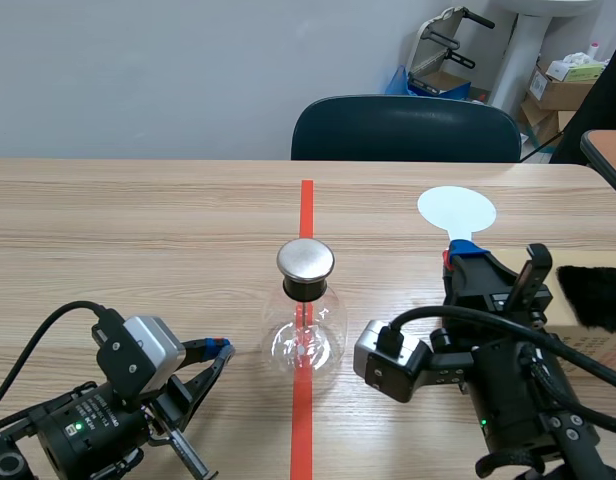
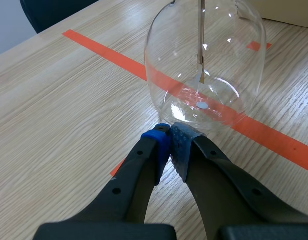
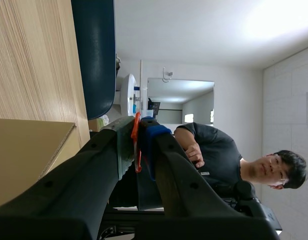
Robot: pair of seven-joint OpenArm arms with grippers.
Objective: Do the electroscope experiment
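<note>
On the table (image 1: 138,230) the glass flask (image 1: 305,335) stands on the tape line (image 1: 306,200) between the 2 arms. I judge it light, slippery and fragile, best taken gently at the neck under its metal cap (image 1: 305,260). The right gripper (image 1: 463,252) pinches the red stem (image 3: 136,145) of a white disc (image 1: 456,210), and the left gripper (image 2: 170,145), pressed together on nothing, sits just beside the bulb.

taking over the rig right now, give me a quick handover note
Left claw: shut on nothing, low on the table, tips just short of the clear glass flask electroscope.
Right claw: shut on the orange handle of a white round paddle, right of the flask, apart from its round metal cap.
Black furry pad lies by the tan cardboard box.
Done: paddle gripped. Left, probably: bring it to the cap, watch the metal leaf.
</note>
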